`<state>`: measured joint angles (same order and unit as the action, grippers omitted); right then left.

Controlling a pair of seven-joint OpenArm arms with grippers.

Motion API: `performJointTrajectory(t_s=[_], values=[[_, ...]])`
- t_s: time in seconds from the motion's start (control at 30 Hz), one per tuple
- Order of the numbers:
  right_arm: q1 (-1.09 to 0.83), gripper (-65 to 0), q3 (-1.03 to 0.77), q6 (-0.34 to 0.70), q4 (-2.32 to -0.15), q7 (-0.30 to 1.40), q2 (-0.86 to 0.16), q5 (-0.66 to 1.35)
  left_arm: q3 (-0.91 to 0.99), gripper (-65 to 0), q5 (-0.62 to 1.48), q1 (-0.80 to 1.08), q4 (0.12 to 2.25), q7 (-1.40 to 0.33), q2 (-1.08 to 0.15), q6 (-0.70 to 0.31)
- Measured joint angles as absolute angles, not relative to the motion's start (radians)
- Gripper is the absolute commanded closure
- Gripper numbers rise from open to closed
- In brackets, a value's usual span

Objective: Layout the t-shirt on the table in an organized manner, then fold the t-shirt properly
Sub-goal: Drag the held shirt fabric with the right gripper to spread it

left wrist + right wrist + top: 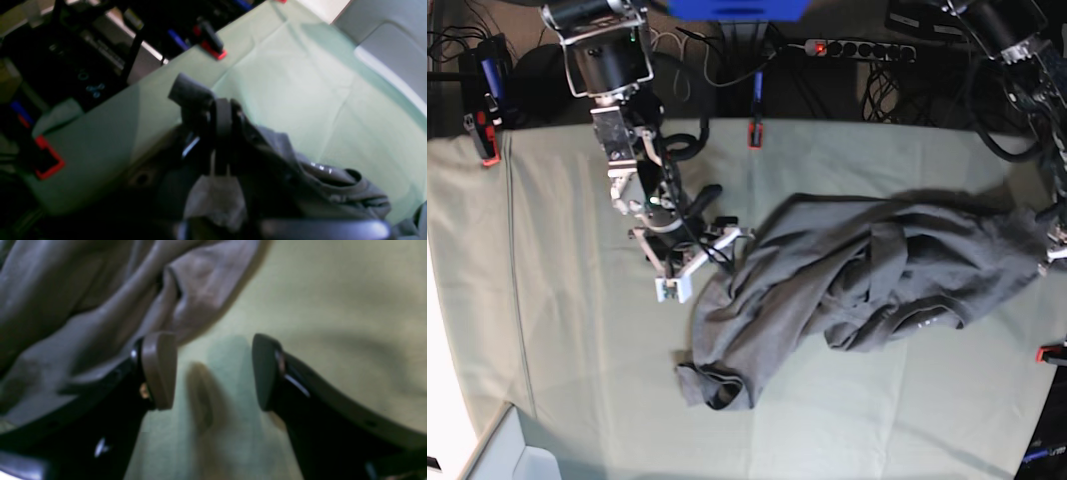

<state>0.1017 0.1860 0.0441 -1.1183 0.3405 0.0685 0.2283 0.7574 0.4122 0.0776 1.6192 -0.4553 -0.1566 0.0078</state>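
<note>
The t-shirt lies crumpled on the desk, a dark grey heap of deep folds stretched from the middle toward the base view's right edge, with one bunched corner trailing toward the near side. The right pincer stands open and empty just beside the shirt's edge. The left pincer is clamped shut on a pinch of the grey fabric.

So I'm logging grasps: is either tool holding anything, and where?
The left tool is shut on the t-shirt, pinching a bunched edge. The right tool is open, holding nothing.
</note>
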Motion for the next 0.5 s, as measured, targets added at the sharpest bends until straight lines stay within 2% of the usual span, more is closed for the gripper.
performJointTrajectory(t_s=[0.33,0.4,0.5], values=[[0.221,-36.0,0.188,0.044,-0.921,0.268,0.118,0.23,0.757,-0.1,0.412,0.126,1.624,-0.453,-0.136,0.007],[0.224,-31.9,0.188,0.044,-0.896,0.216,0.12,0.233,0.757,-0.1,0.414,0.136,1.625,-0.445,-0.136,0.007],[0.223,-15.9,0.189,0.044,-0.889,0.202,0.118,0.233,0.757,-0.1,0.416,0.139,1.625,-0.445,-0.136,0.007]])
